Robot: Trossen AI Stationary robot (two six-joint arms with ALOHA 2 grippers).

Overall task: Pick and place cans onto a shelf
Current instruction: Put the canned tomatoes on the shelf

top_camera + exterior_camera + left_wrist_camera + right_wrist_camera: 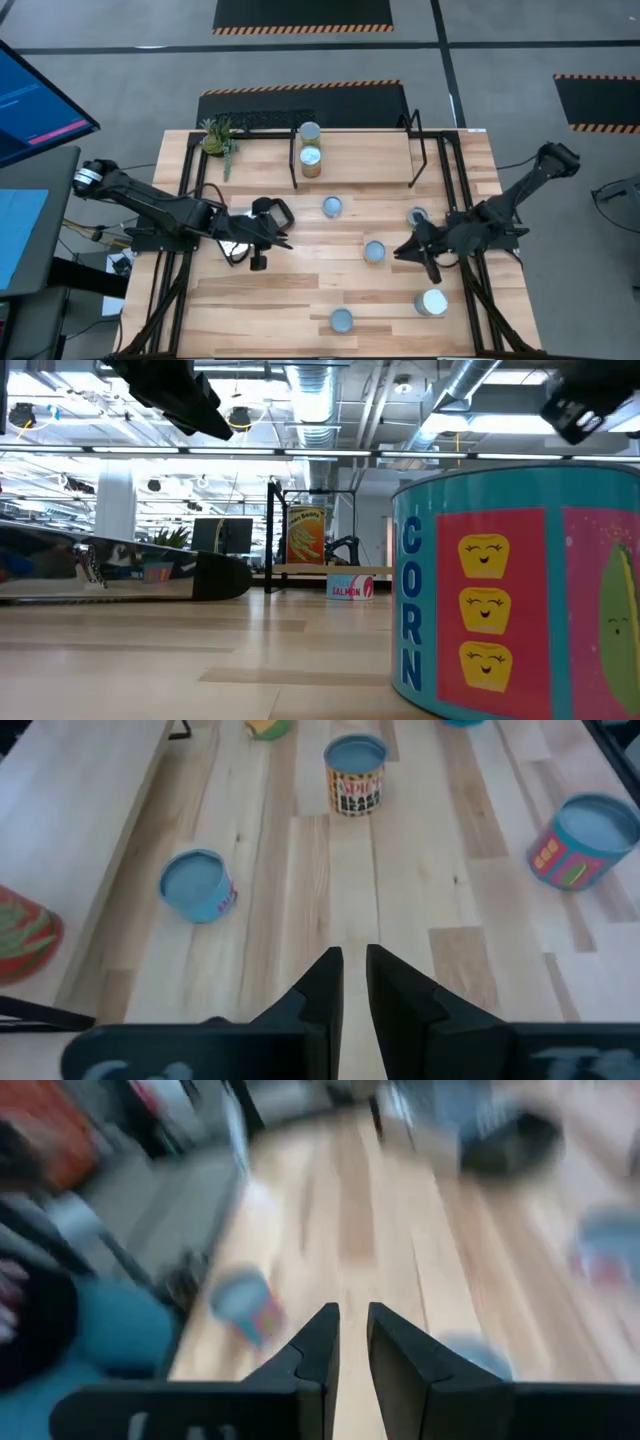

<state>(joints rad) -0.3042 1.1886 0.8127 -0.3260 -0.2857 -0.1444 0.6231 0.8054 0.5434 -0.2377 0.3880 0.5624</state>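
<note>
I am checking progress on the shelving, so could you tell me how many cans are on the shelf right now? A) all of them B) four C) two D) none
C: in the high view two cans sit at the left end of the shelf, while the other cans, such as one, are on the table.

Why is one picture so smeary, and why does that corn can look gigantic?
Right wrist view: motion blur smears the cans and tabletop; only the right gripper stays crisp. Low view: the corn can sits right by the lens, so it looms. Left wrist view is sharp.
</note>
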